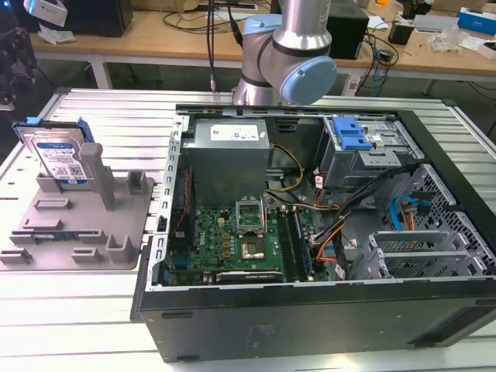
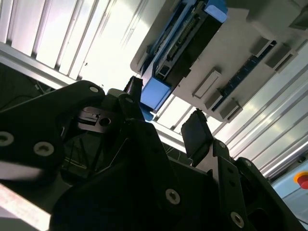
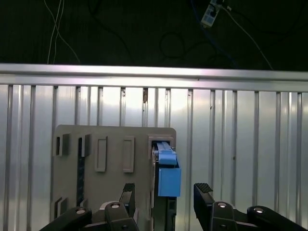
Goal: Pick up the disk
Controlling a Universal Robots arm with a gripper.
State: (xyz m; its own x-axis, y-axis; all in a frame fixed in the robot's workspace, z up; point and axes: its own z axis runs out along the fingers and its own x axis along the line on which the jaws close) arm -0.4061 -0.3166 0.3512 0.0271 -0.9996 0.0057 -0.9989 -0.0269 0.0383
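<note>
As its jaws gape, the gripper (image 3: 165, 191) faces the disk (image 3: 167, 169).

**Arm at the back, gripper spread wide**

In the exterior view the silver arm (image 1: 298, 31) rises at the far side, and the pale blue cap of one joint (image 1: 308, 79) is turned toward the camera. In the first wrist view the black gripper (image 3: 165, 193) has its two fingers (image 3: 203, 192) well apart. The second wrist view shows the same wide gap, with dark linkages and bolts behind it.
</note>
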